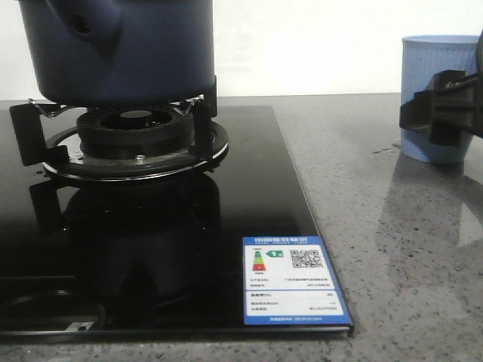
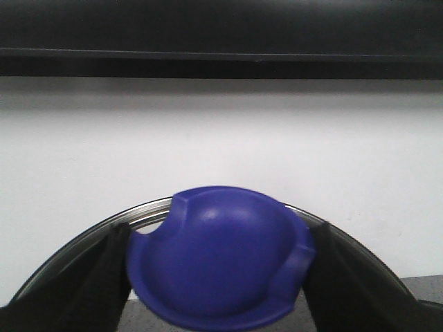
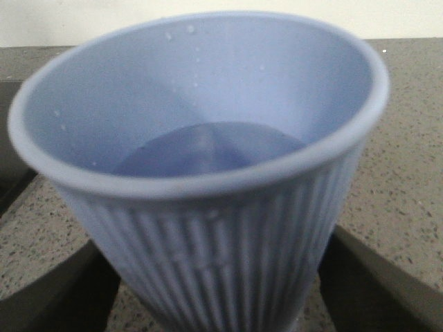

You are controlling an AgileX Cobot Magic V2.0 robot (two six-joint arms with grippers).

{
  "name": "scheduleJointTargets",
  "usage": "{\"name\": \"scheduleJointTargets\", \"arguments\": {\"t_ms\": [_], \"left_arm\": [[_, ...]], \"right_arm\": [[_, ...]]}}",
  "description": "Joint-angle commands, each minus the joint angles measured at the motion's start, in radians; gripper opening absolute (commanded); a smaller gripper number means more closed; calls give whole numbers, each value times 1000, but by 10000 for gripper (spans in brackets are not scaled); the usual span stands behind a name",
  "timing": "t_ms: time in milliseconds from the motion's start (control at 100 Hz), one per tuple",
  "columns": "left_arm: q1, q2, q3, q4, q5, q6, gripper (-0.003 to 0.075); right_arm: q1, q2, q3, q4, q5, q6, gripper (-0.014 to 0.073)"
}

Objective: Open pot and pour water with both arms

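The dark navy pot [image 1: 136, 53] stands on the burner at the far left, its short hollow stub [image 1: 81, 26] facing me and its top cut off by the frame. My left gripper [image 2: 220, 277] is shut on the lid's blue knob [image 2: 221, 249]. The lid's metal rim [image 2: 149, 207] curves behind the knob, against a white wall. On the counter at the right stands a light blue ribbed cup [image 1: 441, 98], with my right gripper [image 3: 221, 290] shut on its lower sides. Tiny droplets of water [image 3: 190, 29] dot the cup's inner wall.
A black glass hob [image 1: 249, 196] carries the burner and its metal pot stand [image 1: 136, 139]. A blue and white label [image 1: 290, 279] sits at the hob's near right corner. Grey speckled counter [image 1: 392, 249] lies between hob and cup.
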Motion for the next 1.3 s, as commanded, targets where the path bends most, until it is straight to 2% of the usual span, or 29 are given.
{"name": "scheduleJointTargets", "arguments": {"t_ms": [0,300,470,520,1130,1290], "left_arm": [[7,-23,-40,-7,-103,-2,358],[7,-23,-40,-7,-102,-2,358],[7,-23,-40,-7,-102,-2,358],[7,-23,-40,-7,-102,-2,358],[7,-23,-40,-7,-102,-2,358],[7,-23,-40,-7,-102,-2,358]], "right_arm": [[3,3,-30,3,-123,2,524],[3,43,-67,3,-140,2,518],[3,47,-74,3,-134,2,356],[3,47,-74,3,-134,2,335],[3,41,-74,3,-130,2,335],[3,32,-74,-73,-137,-2,335]]}}
